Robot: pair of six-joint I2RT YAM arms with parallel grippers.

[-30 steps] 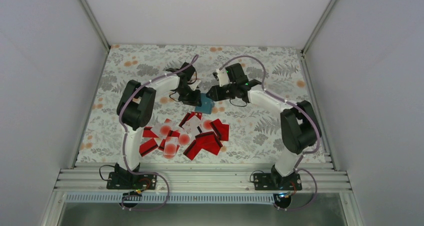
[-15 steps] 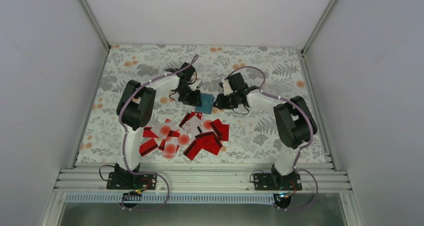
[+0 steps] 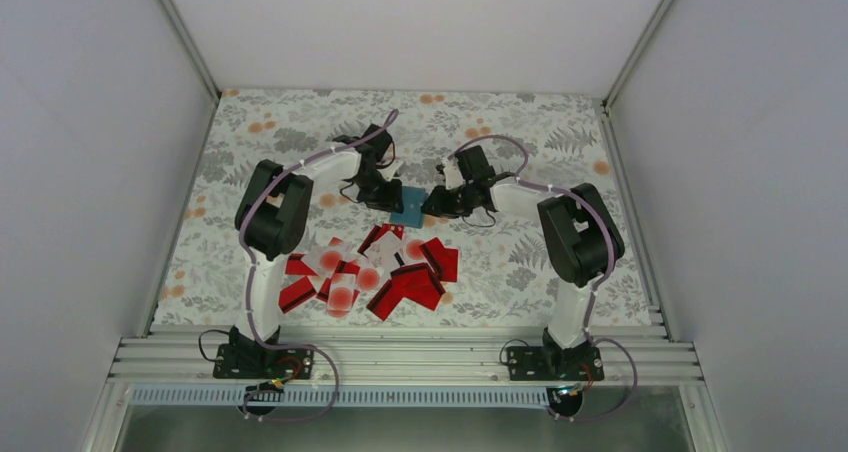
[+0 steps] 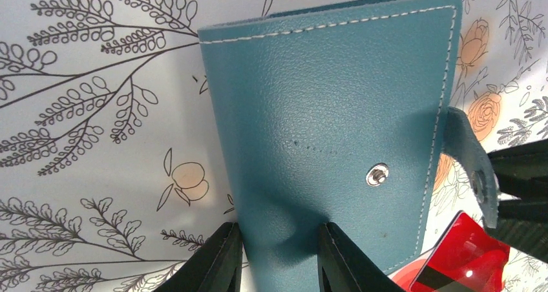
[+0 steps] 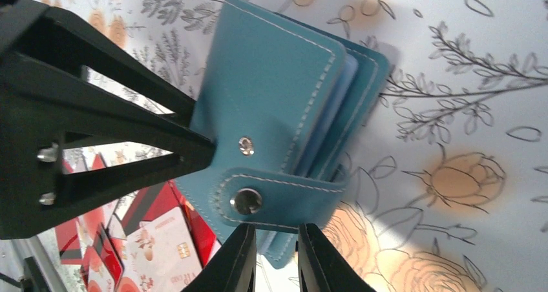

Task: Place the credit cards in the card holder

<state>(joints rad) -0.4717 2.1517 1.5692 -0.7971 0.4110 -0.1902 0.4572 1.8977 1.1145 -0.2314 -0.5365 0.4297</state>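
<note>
Card holder (image 4: pixel 336 111) pinched by left fingers (image 4: pixel 213 263) and right fingers (image 5: pixel 234 266), reaching inward, low.

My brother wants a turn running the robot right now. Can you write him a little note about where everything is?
Left hand: shut on one edge of the card holder.
Right hand: fingers on either side of the clasp tab with a narrow gap; I cannot tell if it has a firm pinch.
Card holder: folded, clasp unsnapped, on the table between both hands.
Credit cards: loose pile nearer the arm bases; none seen in the holder.
Done: holder gripped.
Left: open it and load every card.
</note>
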